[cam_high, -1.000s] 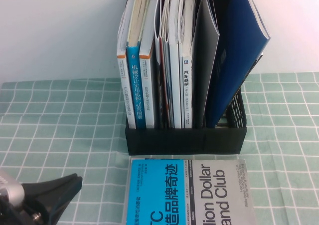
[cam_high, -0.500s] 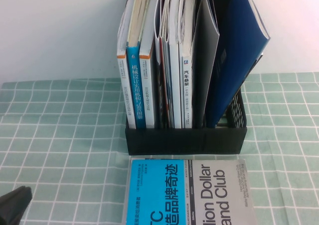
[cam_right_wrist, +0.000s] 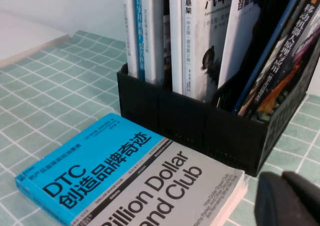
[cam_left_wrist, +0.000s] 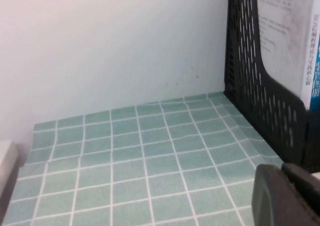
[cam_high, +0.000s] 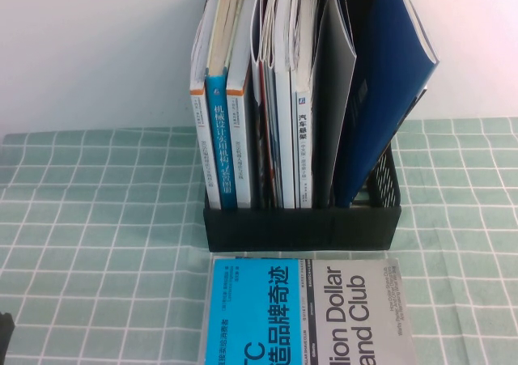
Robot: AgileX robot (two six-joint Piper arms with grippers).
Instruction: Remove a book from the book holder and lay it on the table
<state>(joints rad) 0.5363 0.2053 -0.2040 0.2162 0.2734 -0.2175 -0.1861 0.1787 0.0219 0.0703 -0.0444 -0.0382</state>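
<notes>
Cyan-covered book (cam_high: 303, 312) lies flat at the worktop's (cam_high: 97, 219) front edge before the holder (cam_high: 301, 223); right end effector (cam_right_wrist: 290, 198) closed empty, left end effector (cam_left_wrist: 287, 193) grip unclear; retreat clear of it.

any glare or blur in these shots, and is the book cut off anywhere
High view: even light, no glare, the book cropped by the bottom edge, left gripper barely in view. Left wrist view: soft, book holder mesh slightly blurred. Right wrist view: right gripper a dark out-of-focus mass, shut.

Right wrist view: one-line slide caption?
Cyan-and-grey book lies flat on the checked table before the black book holder.
</notes>
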